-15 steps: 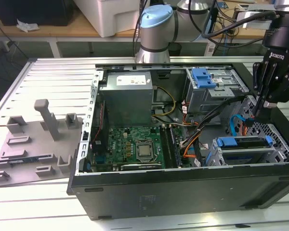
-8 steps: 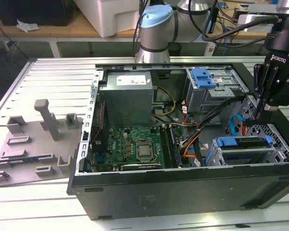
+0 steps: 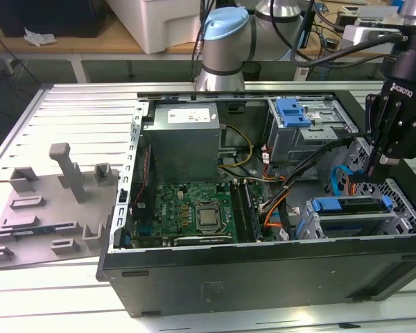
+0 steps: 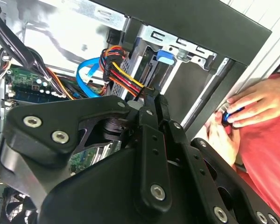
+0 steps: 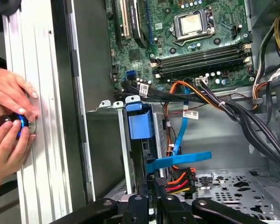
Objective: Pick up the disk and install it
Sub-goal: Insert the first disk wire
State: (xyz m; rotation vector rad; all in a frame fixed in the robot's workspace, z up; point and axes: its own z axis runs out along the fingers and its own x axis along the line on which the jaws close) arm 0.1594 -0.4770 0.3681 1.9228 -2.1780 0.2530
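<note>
The disk (image 3: 347, 207) lies in the lower drive cage at the exterior view's right end of the open computer case, with its blue rails showing. The first wrist view has it edge-on in the cage slot, under a blue tab (image 5: 140, 122). The same blue tab (image 4: 164, 57) appears in the second wrist view. My black gripper (image 3: 373, 173) hangs just behind that cage, over the case's right end. Its fingers are nearly shut, tips (image 5: 151, 181) close to the disk's rear end and a red-yellow-black cable bundle (image 4: 119, 70). The blue cable's black connector seems to be held between the fingers (image 4: 152, 97).
A person's hands (image 5: 11, 123) hold a small blue-and-black knob on the table beside the case wall. Inside the case are the motherboard (image 3: 194, 208), grey power-supply box (image 3: 184, 139), upper cage with blue bracket (image 3: 295, 111), and a blue flat cable (image 5: 177, 161). A grey fixture (image 3: 55, 201) lies left.
</note>
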